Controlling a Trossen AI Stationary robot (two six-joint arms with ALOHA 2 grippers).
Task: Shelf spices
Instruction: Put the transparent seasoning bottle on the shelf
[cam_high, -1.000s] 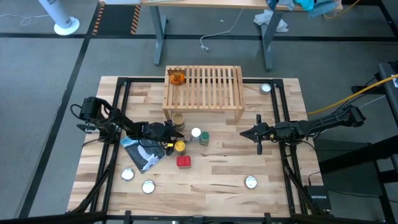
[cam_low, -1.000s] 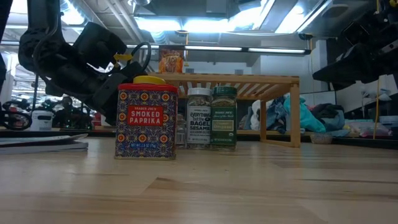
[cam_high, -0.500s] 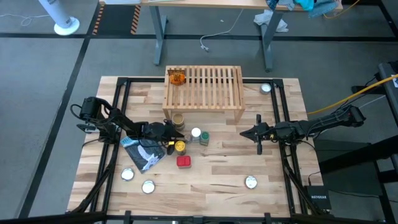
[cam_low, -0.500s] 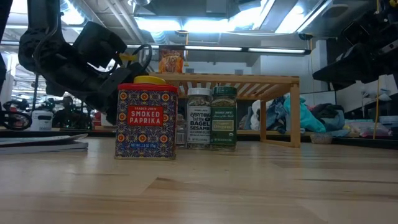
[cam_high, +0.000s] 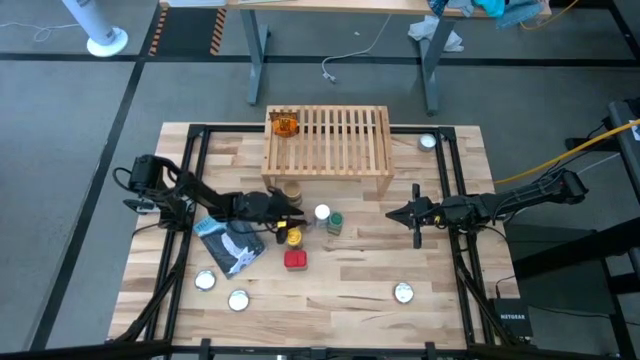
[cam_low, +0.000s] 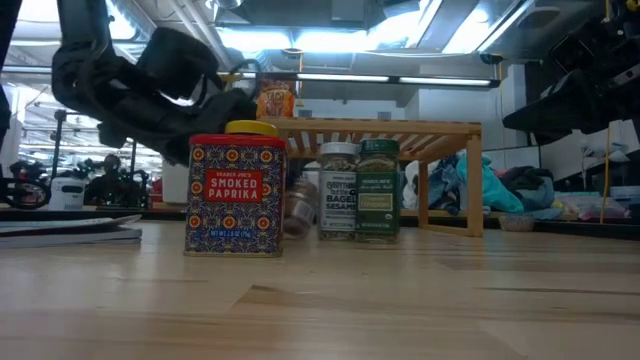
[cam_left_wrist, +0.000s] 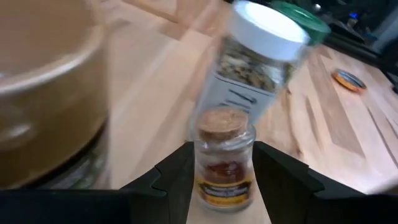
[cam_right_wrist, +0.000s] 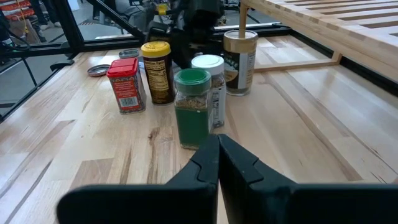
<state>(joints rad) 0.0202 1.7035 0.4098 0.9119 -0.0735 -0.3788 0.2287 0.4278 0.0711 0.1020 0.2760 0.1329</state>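
My left gripper (cam_high: 284, 220) (cam_left_wrist: 224, 152) reaches in from the table's left and is shut on a small clear jar (cam_left_wrist: 225, 163) with a cork top. Just beyond it stand a white-lid jar (cam_high: 322, 213) and a green-lid jar (cam_high: 335, 222). A yellow-lid jar (cam_high: 293, 236) and a red tin (cam_high: 295, 260) stand on the table nearer the front. A tan-lid jar (cam_high: 290, 190) stands at the foot of the shelf (cam_high: 328, 140). An orange container (cam_high: 286, 126) sits on the shelf's far left corner. My right gripper (cam_high: 392, 213) (cam_right_wrist: 217, 146) waits shut at the right. My left gripper pinches the small jar's glass body (cam_left_wrist: 205, 168) between its two fingers (cam_left_wrist: 177, 174), one on each side, below the cork top (cam_left_wrist: 219, 123). The fingers come from the table's left, slanting a little downward. The jar stays roughly upright; whether its base is clear of the table I cannot tell.
A blue-and-white pouch (cam_high: 232, 245) lies under my left arm. Flat silver discs lie at the front left (cam_high: 205, 281) (cam_high: 238, 299), front right (cam_high: 403, 292) and far right (cam_high: 428, 142). The black frame rails (cam_high: 450, 180) run along both table sides.
My left gripper has gone up a little and toward the table's right with the small jar, rolling slightly. The white-lid and green-lid jars have slid a short way toward the right edge, still upright. My right arm has kept still.
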